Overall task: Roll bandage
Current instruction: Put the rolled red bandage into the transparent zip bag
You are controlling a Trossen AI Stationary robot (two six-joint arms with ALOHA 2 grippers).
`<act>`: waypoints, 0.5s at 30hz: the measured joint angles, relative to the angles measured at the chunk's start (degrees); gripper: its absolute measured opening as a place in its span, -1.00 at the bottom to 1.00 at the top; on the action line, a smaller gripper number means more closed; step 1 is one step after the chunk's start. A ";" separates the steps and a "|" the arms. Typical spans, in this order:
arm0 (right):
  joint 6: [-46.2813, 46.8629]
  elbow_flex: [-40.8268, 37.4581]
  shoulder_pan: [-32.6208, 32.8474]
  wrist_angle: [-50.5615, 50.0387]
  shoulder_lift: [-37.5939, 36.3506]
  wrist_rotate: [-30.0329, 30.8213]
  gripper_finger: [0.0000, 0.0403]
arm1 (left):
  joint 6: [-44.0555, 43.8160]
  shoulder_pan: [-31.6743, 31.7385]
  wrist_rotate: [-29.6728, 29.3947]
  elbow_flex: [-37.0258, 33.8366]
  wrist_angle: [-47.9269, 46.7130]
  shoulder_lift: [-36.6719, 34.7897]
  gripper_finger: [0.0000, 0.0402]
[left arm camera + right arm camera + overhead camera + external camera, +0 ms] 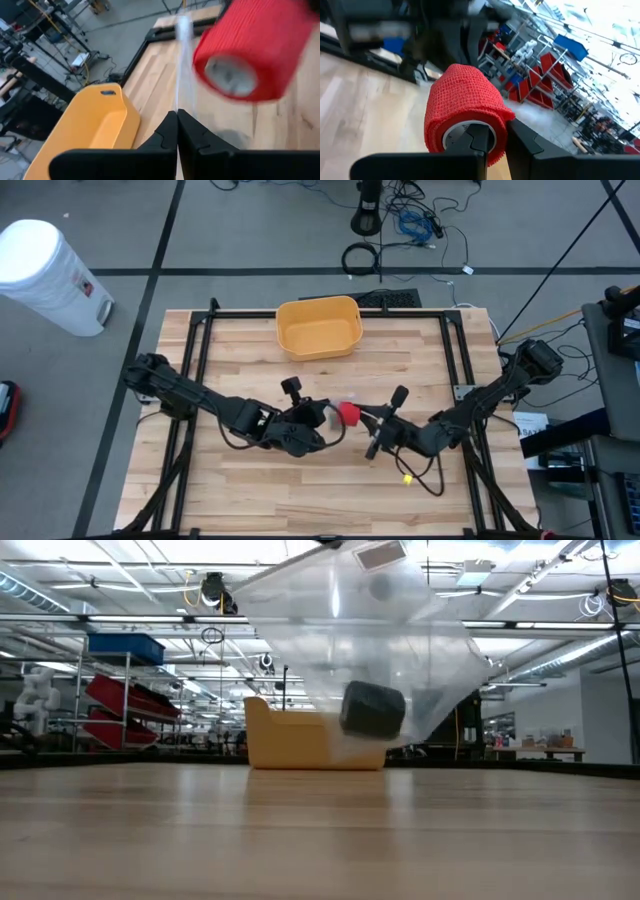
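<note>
The bandage roll [349, 413] is a short cylinder of red, ribbed, crepe-like fabric wound around a pale hollow core [231, 75]. In the high view it sits near the table's centre, at about 5 o'clock from the yellow bin. It is raised off the wood, not lying on it. In the right wrist view the roll [465, 110] is tilted with one open end facing the camera, and the fabric edge overhangs the core rim in a slightly ragged lip. In the left wrist view the open end also faces the camera, and the wound layers look tight and even.
</note>
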 joint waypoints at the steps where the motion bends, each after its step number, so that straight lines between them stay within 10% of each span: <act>1: -0.94 0.00 0.48 1.18 -0.05 0.06 -0.83 | -0.38 0.17 0.06 0.00 -0.75 0.10 -1.00; 15: -5.19 1.97 0.80 2.15 -0.10 3.13 -0.83 | -0.26 1.70 5.92 -0.02 2.59 1.68 -1.00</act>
